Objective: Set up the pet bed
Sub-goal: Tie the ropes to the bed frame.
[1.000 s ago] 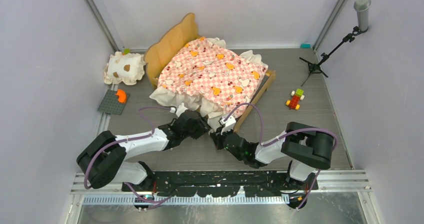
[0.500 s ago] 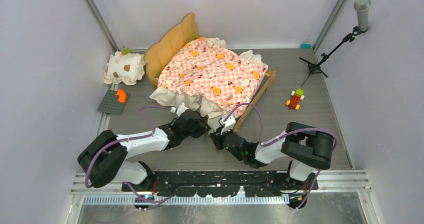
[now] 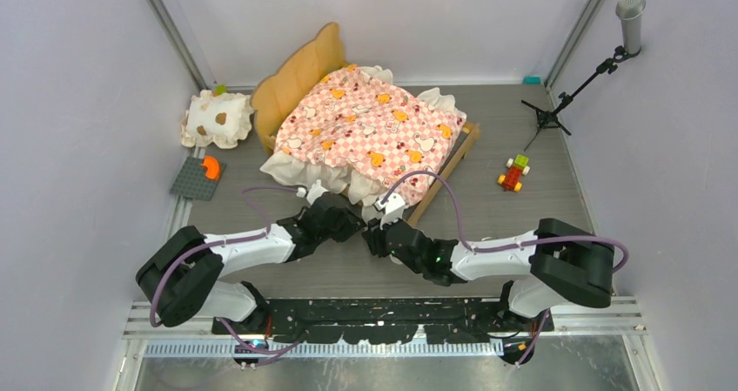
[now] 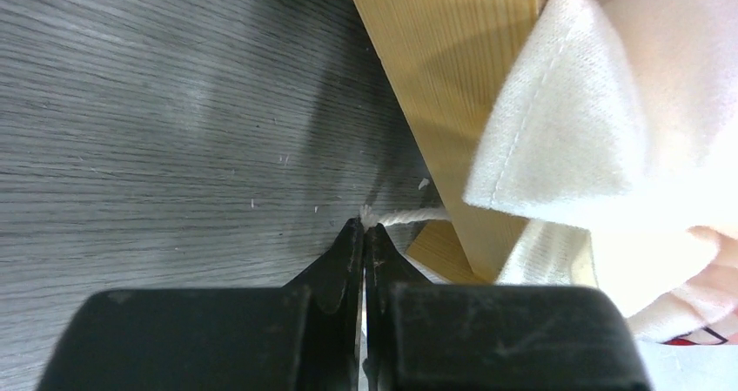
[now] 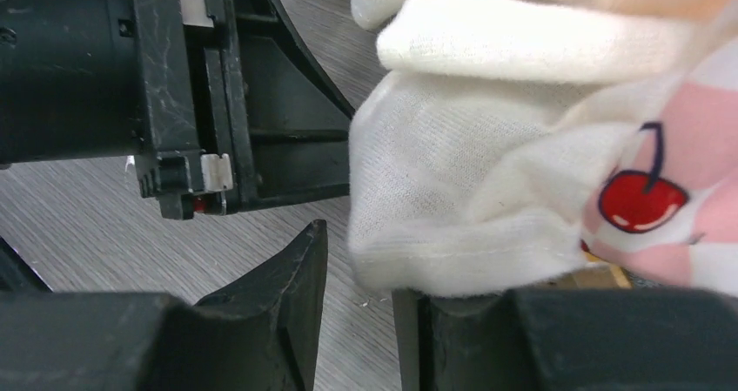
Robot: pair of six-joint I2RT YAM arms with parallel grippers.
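The pet bed (image 3: 370, 134) lies slanted at the back of the table, its pink checkered mattress (image 3: 365, 125) over a light-wood frame (image 4: 444, 69) with a wavy headboard (image 3: 296, 77). At the bed's near corner my left gripper (image 4: 364, 227) is shut, its tips pinching the end of a thin white cord (image 4: 409, 216) that runs from under the frame. My right gripper (image 5: 361, 273) sits just beside it, jaws open, with the cream ruffle (image 5: 452, 191) draped over its right finger. In the top view the two grippers (image 3: 348, 221) (image 3: 374, 234) nearly touch.
A cream spotted pillow (image 3: 216, 119) lies left of the headboard. A grey plate with an orange piece (image 3: 198, 178) sits near the left wall. A small brick toy (image 3: 514, 173) and a microphone stand (image 3: 574, 86) are on the right.
My left gripper has closed onto the cord's end. My right gripper has opened and has risen a little at the bed corner.
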